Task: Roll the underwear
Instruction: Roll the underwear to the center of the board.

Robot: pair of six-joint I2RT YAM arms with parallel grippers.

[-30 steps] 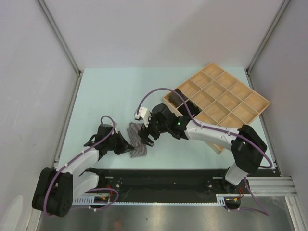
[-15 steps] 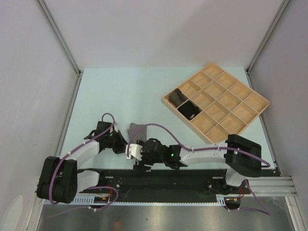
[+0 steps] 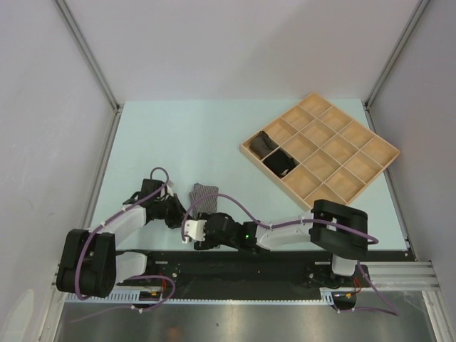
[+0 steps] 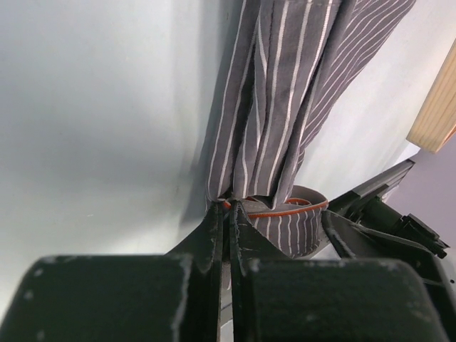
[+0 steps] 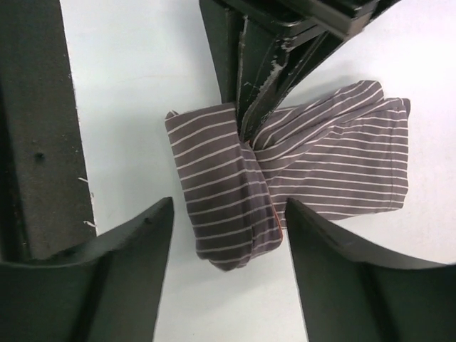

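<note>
Underwear (image 5: 299, 171) in left pincer (image 4: 228, 210), under right pincer (image 5: 228, 214)

The underwear (image 5: 306, 167) lies on the table (image 3: 164, 142) between the fingers of the right hand (image 5: 228, 206), with the left hand (image 4: 229, 211) at its opposite edge. Well beyond both hands, to their right, sits the tray (image 3: 249, 151), a second brief (image 3: 261, 144) and a third brief (image 3: 281, 164) in adjoining compartments at its nearest side.

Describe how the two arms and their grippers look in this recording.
The left arm and right arm both have white links between bulky black joints, with purple cables looping along them. A small green light glows on the right arm. The fingers are black, with chipped paint.
</note>
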